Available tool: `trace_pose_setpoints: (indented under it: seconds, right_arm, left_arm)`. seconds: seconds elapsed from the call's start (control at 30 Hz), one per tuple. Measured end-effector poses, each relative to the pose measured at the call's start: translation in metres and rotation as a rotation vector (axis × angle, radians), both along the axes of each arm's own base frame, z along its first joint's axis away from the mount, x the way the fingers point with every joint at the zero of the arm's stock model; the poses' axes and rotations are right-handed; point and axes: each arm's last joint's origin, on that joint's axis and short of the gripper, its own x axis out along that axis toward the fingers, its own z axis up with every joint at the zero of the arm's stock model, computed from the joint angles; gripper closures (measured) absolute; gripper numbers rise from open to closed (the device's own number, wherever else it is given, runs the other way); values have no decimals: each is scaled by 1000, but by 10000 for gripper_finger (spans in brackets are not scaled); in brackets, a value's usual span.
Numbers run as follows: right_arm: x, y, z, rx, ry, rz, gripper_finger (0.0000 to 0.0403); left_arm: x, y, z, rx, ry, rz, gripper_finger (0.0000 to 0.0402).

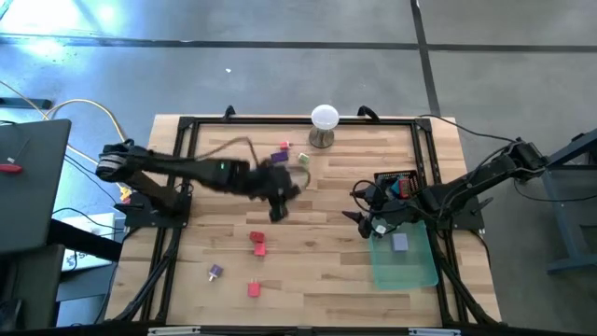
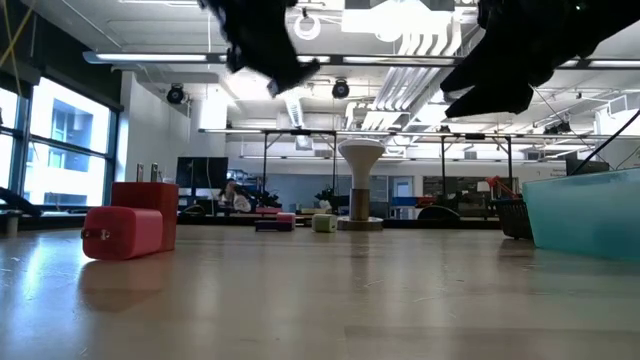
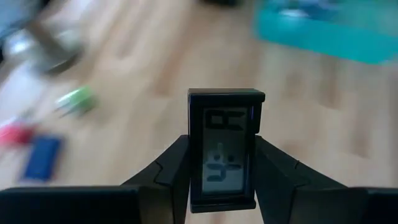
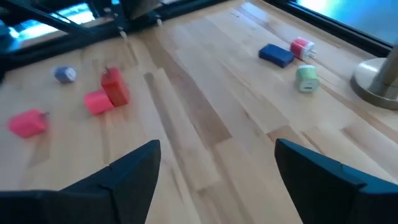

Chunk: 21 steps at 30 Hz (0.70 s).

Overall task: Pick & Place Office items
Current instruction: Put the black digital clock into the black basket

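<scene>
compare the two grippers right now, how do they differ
The left gripper is clamped on a black piece; the right gripper is open and holds nothing. The left gripper is over the middle of the table; the right gripper is beside the green tray. Both are raised off the wood.

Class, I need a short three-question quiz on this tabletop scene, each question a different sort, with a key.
1. True or false: the left gripper holds a black item.
2. The right gripper is: A open, B shut on a red block.
3. Fill in: a grey item lies in the green ____.

Key: 1 true; 2 A; 3 tray.
</scene>
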Motion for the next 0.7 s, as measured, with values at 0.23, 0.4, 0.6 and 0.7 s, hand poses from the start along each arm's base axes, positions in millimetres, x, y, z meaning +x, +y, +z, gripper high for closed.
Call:
trace_pose_setpoints:
  seconds: [0.23,0.4,0.6,0.7]
  right_arm:
    - [8,14,12,5,-112,229,99]
    - [17,35,21,-134,-275,371,99]
    - [31,54,17,-316,-405,414,99]
    - [37,57,8,-404,-388,356,99]
  left_arm:
    - [9,-49,5,56,-131,-209,278]
    - [17,-53,4,55,-192,-219,278]
    - [36,-62,-8,41,-275,-290,278]
    - [47,-70,-18,26,-307,-362,278]
